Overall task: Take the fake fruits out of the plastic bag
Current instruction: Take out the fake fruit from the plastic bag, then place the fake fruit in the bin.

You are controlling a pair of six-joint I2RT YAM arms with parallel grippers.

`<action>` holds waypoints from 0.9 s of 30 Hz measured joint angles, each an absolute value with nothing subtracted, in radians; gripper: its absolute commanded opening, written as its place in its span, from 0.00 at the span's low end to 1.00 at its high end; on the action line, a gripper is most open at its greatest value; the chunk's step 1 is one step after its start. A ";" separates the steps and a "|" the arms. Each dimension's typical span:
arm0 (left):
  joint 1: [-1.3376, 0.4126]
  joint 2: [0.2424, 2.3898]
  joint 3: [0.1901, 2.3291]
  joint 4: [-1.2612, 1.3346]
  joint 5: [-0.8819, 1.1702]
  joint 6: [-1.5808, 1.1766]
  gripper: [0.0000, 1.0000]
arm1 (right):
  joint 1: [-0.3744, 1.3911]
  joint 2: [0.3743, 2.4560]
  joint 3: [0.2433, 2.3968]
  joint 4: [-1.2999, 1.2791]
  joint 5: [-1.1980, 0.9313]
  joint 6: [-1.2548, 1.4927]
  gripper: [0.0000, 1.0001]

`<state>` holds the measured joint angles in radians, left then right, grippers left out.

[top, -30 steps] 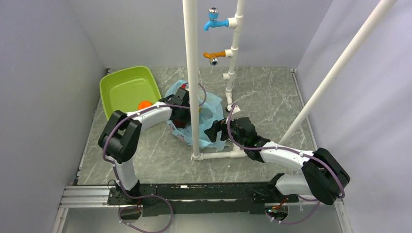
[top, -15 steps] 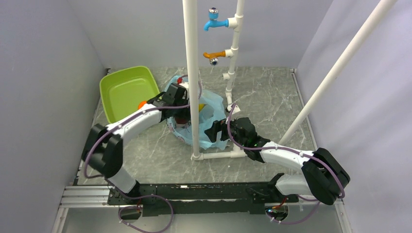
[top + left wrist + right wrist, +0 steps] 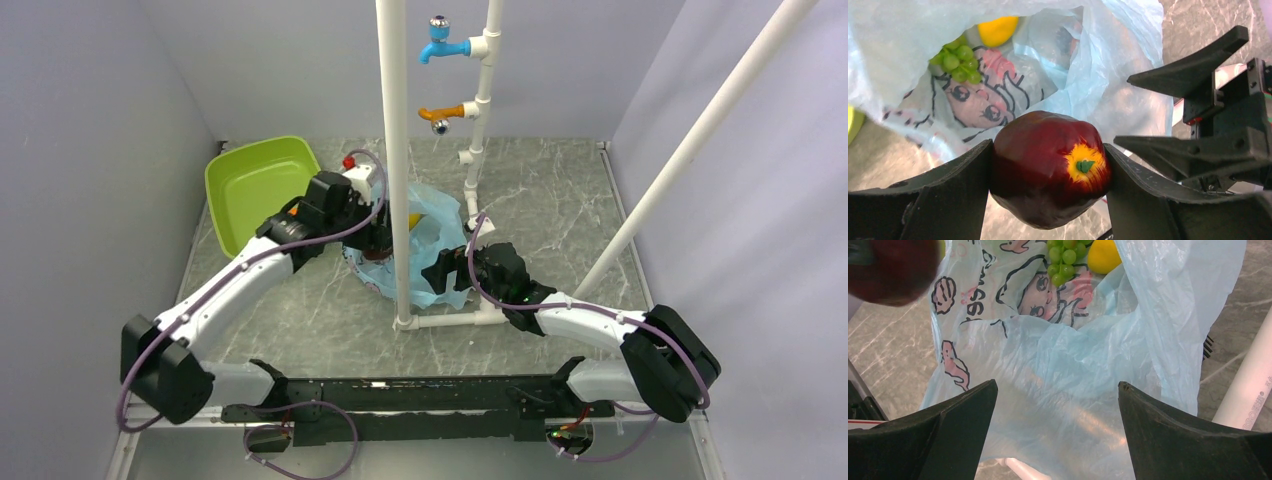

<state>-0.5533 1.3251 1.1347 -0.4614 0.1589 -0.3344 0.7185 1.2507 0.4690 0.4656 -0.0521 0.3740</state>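
Note:
My left gripper (image 3: 1048, 145) is shut on the dark red-purple round fruit (image 3: 1048, 167) and holds it over the near-left part of the light-blue plastic bag (image 3: 1088, 75). In the top view this gripper (image 3: 375, 235) is at the bag's (image 3: 430, 240) left side, behind the white post. The green grape bunch (image 3: 955, 60) and the yellow fruit (image 3: 997, 29) lie inside the bag. My right gripper (image 3: 1057, 384) is open and empty, its jaws either side of the bag's (image 3: 1063, 365) near wall. Its view shows the grapes (image 3: 1063, 260), the yellow fruit (image 3: 1104, 257) and the red fruit (image 3: 890, 270). An orange fruit (image 3: 292, 211) in the tray peeks out from behind the left arm.
A lime-green tray (image 3: 250, 180) stands at the back left, beside the left arm. A white upright pipe (image 3: 395, 150) rises in front of the bag, with a floor pipe (image 3: 450, 320) at its foot. Blue (image 3: 440, 48) and orange (image 3: 440, 113) taps hang behind. A slanted white pole (image 3: 690, 150) crosses the right side.
The left arm has stretched out, its elbow dropping toward the near left and its wrist shifting toward the back, with the gripper staying by the bag. The right arm has not moved.

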 measured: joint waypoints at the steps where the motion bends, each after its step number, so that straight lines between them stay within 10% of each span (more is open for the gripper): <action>1: -0.552 1.299 1.129 -0.480 0.156 -0.334 0.37 | 0.719 1.250 0.469 0.466 -0.052 0.374 0.94; 14: -0.281 0.973 0.986 -0.609 -0.133 -0.302 0.39 | 0.719 1.250 0.468 0.466 -0.052 0.374 0.94; 27: 0.253 1.108 0.800 -0.392 0.173 -0.413 0.40 | 0.719 1.287 0.468 0.473 -0.052 0.369 0.94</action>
<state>0.2535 1.1080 0.7998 -0.3923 0.1730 -0.4129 0.7185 1.2869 0.4679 0.4732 -0.0521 0.3687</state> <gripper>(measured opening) 0.744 0.938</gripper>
